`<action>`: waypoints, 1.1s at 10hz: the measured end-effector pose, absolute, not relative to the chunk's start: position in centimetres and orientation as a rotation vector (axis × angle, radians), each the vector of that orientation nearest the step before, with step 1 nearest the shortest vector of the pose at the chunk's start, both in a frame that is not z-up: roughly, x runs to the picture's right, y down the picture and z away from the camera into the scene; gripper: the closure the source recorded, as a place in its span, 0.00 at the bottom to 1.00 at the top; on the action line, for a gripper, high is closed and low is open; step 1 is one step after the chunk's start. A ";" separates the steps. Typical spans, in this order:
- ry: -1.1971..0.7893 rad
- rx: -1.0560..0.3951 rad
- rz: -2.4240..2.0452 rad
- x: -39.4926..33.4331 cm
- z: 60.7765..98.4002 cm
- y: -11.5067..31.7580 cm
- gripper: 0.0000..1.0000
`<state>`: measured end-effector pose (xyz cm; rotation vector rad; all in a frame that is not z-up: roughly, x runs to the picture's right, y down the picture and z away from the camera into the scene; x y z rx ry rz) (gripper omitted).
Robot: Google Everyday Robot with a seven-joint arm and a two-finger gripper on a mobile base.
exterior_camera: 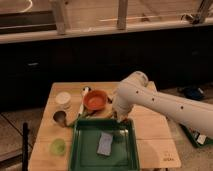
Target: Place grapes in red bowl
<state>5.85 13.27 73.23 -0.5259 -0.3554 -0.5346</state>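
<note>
The red bowl point(95, 100) is a round orange-red shallow bowl at the back middle of the wooden table. A dark shadow point(118, 135), apparently the gripper's, lies in the green tray point(80, 150), just right of the grey-blue sponge point(105, 143). My white arm reaches in from the right and bends down. The gripper point(119, 120) hangs over the tray's back edge, right of the bowl and just above and behind the dark shadow.
A white cup point(63, 98), a metal cup point(59, 117) and a lime-green cup point(57, 146) stand along the table's left side. A small white and dark object point(86, 91) lies behind the bowl. A dark counter runs behind the table.
</note>
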 end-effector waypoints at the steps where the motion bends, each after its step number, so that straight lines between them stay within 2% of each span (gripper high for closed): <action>1: -0.362 -0.523 -0.552 5.6 73.5 12.9 1.00; 11: -0.417 -0.521 -0.686 3.0 77.0 8.9 1.00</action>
